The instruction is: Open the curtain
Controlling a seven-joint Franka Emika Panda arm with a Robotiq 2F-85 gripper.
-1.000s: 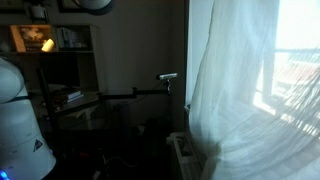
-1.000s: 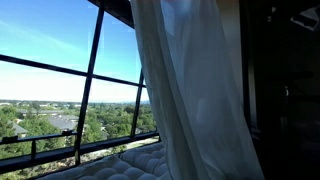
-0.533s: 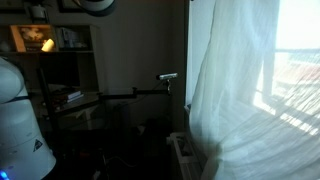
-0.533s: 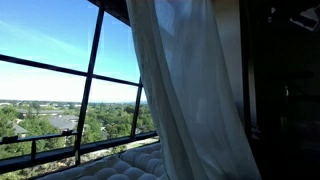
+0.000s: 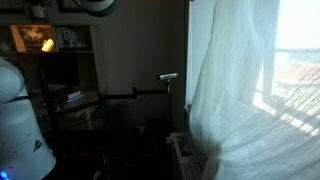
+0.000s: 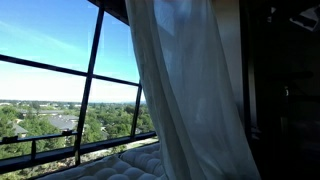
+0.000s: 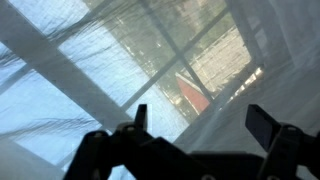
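In an exterior view the curtain [image 5: 240, 90] fills the right half of a dim room, a tall sheer white panel in soft vertical folds, with daylight glowing through it and its lower part sweeping sideways towards the bottom right. The white robot body [image 5: 18, 120] stands at the lower left, well apart from the fabric, and a shelf [image 5: 55, 45] with a few lit items sits behind it at the upper left. In an exterior view from the window side, the curtain [image 6: 185, 90] hangs from the top of the picture down past the bottom edge, right of the dark window frame [image 6: 90, 80], which shows blue sky and distant trees. Its hem falls just beside a white tufted cushion [image 6: 130, 165] lying along the sill; whether they touch cannot be told. In the wrist view the gripper [image 7: 200, 122] comes in from the bottom edge with its two dark fingers [image 7: 140, 117] spread wide apart, nothing pinched between them. The curtain [image 7: 90, 60] stretches across the whole picture beyond the fingertips, and through its weave the window bars, greenery and a red roof [image 7: 195, 95] show dimly. Whether the fingers touch the fabric cannot be told.
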